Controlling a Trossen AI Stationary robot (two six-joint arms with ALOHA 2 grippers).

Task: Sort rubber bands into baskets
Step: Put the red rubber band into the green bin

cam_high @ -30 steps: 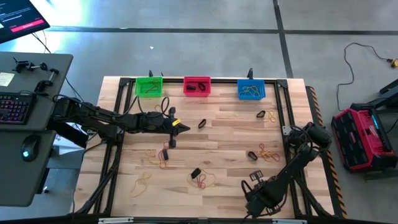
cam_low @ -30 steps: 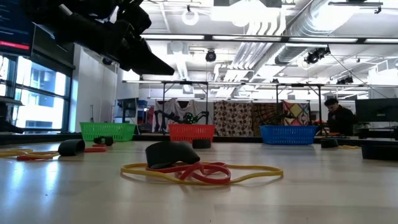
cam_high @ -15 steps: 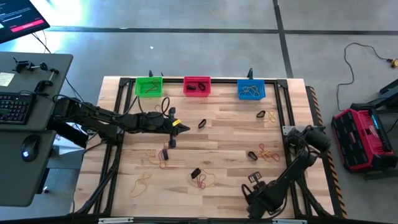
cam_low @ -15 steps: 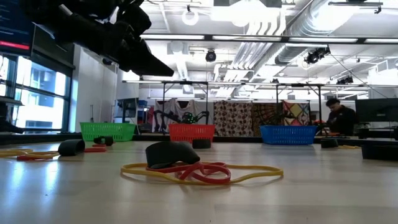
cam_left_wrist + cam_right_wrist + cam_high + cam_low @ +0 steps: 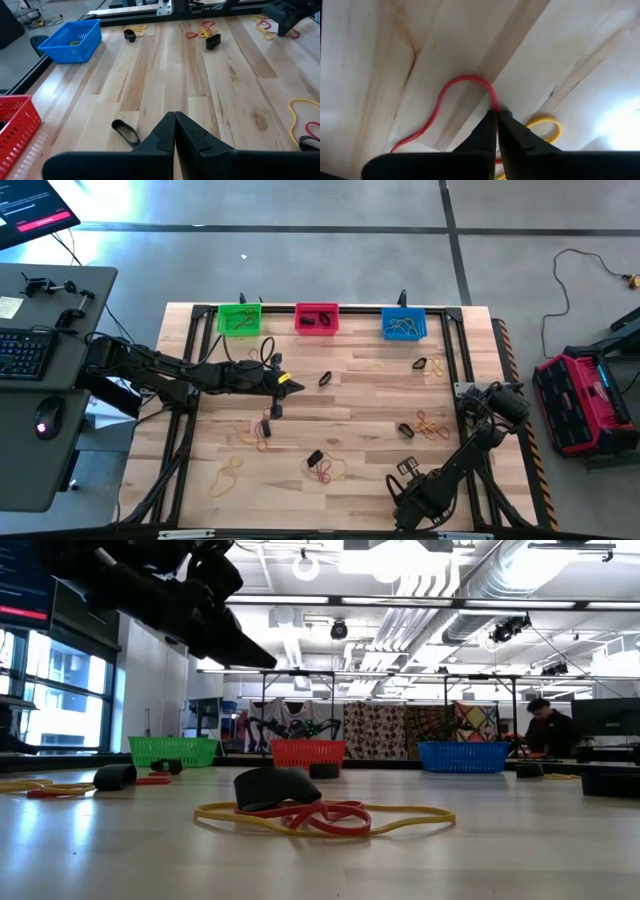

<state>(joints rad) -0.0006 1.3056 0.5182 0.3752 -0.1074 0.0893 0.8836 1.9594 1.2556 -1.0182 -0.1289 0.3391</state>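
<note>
Three baskets stand along the far edge: green (image 5: pixel 239 318), red (image 5: pixel 317 317) and blue (image 5: pixel 404 323). Tan, red and black rubber bands lie scattered on the wooden table, among them a pile (image 5: pixel 325 468) near the front, which the low view (image 5: pixel 320 815) shows close up. My left gripper (image 5: pixel 285 383) is shut above the table's middle left, and the left wrist view (image 5: pixel 175 120) shows nothing between its fingers. My right gripper (image 5: pixel 405 498) is near the front edge, shut on a red rubber band (image 5: pixel 445 105) beside a yellow band (image 5: pixel 545 127). My right gripper pinches the red band on the right side of its curve (image 5: pixel 493 102) between its two fingertips. The fingers come down at the wood from above. The band's loop trails off over the table surface. I cannot tell whether the held part is lifted off the wood.
A loose black band (image 5: pixel 325 378) lies just right of my left gripper. More bands lie at the right (image 5: pixel 428 426) and far right (image 5: pixel 428 365), and tan ones at the front left (image 5: pixel 225 475). A black frame rail borders the table. A person sits in the room beyond (image 5: pixel 545 730).
My right arm has shifted a little toward the table's left, low over the front edge, with its gripper now shut.
</note>
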